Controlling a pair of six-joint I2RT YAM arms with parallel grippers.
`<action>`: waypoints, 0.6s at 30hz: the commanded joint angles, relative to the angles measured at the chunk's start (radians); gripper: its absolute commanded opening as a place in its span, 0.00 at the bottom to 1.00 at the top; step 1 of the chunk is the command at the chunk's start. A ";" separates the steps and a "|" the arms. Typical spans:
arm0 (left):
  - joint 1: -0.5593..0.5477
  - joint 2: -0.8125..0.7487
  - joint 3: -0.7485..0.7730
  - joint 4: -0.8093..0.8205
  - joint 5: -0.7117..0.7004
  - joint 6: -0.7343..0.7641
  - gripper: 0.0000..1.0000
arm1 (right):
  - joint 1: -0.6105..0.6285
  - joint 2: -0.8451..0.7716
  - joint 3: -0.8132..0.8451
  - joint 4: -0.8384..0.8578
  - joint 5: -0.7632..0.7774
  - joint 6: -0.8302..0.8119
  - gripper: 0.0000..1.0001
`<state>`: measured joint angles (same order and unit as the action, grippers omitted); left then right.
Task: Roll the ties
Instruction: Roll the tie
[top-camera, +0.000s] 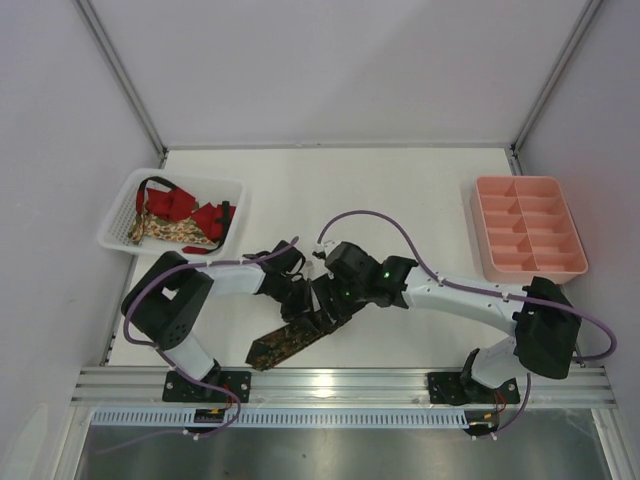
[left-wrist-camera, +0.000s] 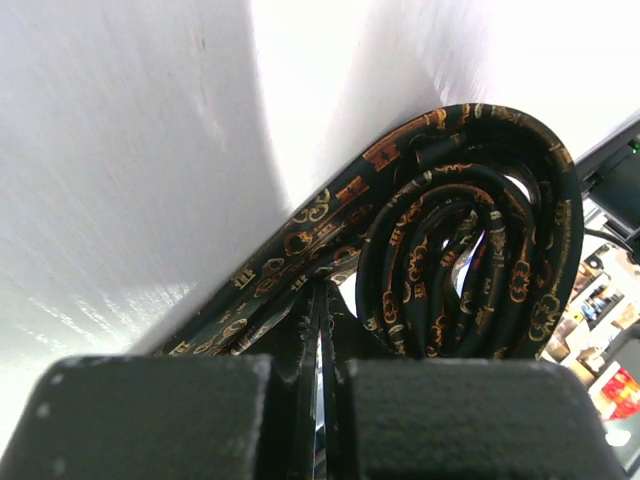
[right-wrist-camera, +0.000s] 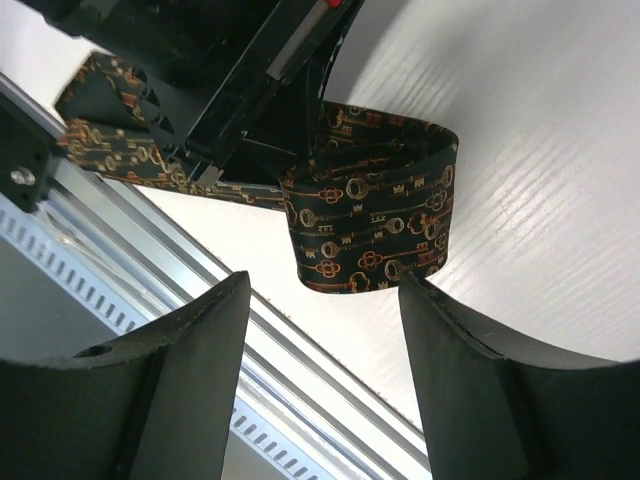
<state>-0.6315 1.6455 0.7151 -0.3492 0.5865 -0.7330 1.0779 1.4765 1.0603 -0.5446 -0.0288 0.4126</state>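
Note:
A dark brown tie with a gold key pattern (top-camera: 285, 343) lies near the table's front; its loose end points to the front left. Its other end is wound into a roll (right-wrist-camera: 370, 220), which also shows in the left wrist view (left-wrist-camera: 470, 240). My left gripper (left-wrist-camera: 325, 295) is shut on the tie's fabric at the roll's side; in the top view it (top-camera: 305, 300) is at the roll. My right gripper (right-wrist-camera: 322, 285) is open and empty, with the roll just beyond its fingertips; it shows from above (top-camera: 335, 292) beside the left one.
A white basket (top-camera: 115, 225) at the back left holds a red tie (top-camera: 195, 215) and a beige floral tie (top-camera: 165, 232). A pink compartment tray (top-camera: 530, 230) stands at the right. The metal rail (top-camera: 340, 380) runs along the front edge.

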 joint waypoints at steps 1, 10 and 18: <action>0.013 0.000 0.017 -0.008 -0.191 0.040 0.04 | -0.062 -0.041 0.020 0.014 -0.138 -0.018 0.66; 0.013 -0.088 0.050 -0.053 -0.177 0.038 0.21 | -0.303 -0.104 -0.117 0.120 -0.509 0.020 0.48; 0.013 -0.144 0.063 -0.083 -0.168 0.037 0.23 | -0.443 -0.027 -0.148 0.184 -0.680 0.058 0.26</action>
<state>-0.6250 1.5517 0.7376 -0.4107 0.4393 -0.7227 0.6571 1.4109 0.9092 -0.4221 -0.5877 0.4473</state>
